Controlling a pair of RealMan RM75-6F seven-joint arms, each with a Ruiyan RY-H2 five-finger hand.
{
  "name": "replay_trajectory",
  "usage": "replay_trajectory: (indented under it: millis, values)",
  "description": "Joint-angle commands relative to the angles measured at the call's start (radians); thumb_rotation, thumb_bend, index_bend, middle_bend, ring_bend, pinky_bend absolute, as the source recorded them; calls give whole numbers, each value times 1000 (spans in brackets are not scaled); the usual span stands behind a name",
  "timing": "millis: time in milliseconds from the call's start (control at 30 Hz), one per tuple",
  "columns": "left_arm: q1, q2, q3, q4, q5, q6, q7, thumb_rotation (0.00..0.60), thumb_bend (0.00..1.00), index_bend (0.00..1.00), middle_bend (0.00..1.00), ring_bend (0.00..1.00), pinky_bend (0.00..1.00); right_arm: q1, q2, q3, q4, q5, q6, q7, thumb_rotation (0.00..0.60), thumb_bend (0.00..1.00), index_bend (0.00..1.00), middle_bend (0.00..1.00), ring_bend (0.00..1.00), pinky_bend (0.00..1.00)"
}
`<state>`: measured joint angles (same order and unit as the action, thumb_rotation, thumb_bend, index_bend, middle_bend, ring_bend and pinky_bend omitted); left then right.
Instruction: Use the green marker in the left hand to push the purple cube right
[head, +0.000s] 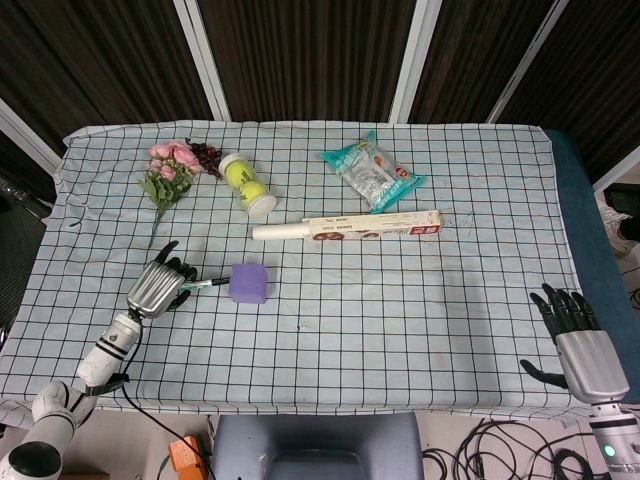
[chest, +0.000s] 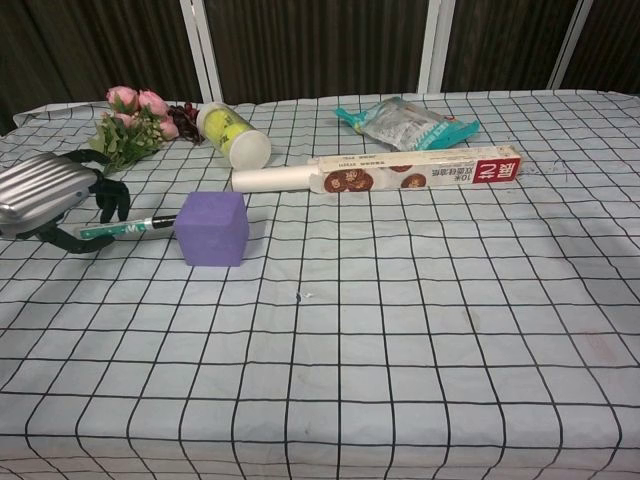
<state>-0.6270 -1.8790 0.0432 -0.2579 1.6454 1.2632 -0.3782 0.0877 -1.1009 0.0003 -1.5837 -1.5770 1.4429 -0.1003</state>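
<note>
The purple cube (head: 249, 282) (chest: 212, 228) rests on the checked tablecloth, left of centre. My left hand (head: 157, 287) (chest: 52, 197) sits just to its left and grips the green marker (head: 205, 284) (chest: 128, 228). The marker lies nearly level, and its dark tip reaches the cube's left face; whether it touches is unclear. At the table's near right corner, my right hand (head: 578, 340) hovers with its fingers spread and holds nothing; the chest view does not show it.
Behind the cube lies a long film box (head: 350, 227) (chest: 385, 170). A jar of yellow balls (head: 246, 185) (chest: 232, 135), pink flowers (head: 168, 169) (chest: 130, 122) and a snack bag (head: 373, 174) (chest: 410, 122) lie further back.
</note>
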Motion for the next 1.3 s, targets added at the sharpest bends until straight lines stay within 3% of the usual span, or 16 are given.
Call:
replay_trajectory:
  millis: [33, 500, 1300]
  values:
    - [-18, -11, -10, -8, -11, -15, 0, 600, 507, 741, 736, 433, 137, -1, 3, 0, 1, -1, 3, 6, 600, 306, 0, 0, 0, 0]
    - [-65, -48, 0, -44, -2, -27, 29, 600, 506, 743, 740, 432, 131, -6, 10, -1, 3, -7, 15, 24, 600, 305, 0, 0, 0, 0]
    - [-149, -108, -15, -192, 6, -19, 229, 600, 503, 748, 749, 432, 129, -25, 30, -8, 17, -33, 54, 83, 600, 306, 0, 0, 0, 0]
